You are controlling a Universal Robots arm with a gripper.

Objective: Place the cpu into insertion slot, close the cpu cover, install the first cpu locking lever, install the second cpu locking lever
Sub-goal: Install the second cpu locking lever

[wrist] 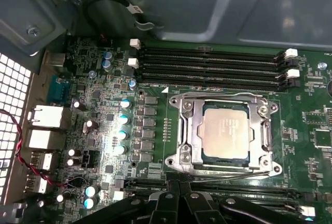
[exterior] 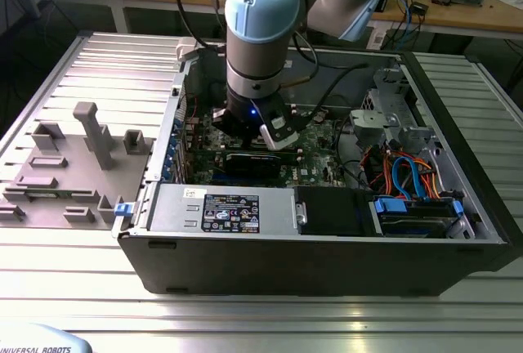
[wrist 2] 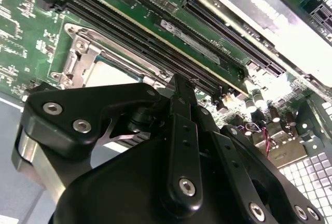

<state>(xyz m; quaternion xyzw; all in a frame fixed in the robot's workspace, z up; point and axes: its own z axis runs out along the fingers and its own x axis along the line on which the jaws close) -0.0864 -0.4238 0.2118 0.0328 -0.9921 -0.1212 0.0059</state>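
A: First wrist view: the cpu sits in the insertion slot, the cpu cover down around it.

B: And the pincer?

A: Pressed together, empty, beside the socket. Lever step, I judge; careful hooking needed.

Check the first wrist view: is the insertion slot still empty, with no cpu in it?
No. The cpu sits inside the insertion slot, its silver-grey top framed by the cpu cover.
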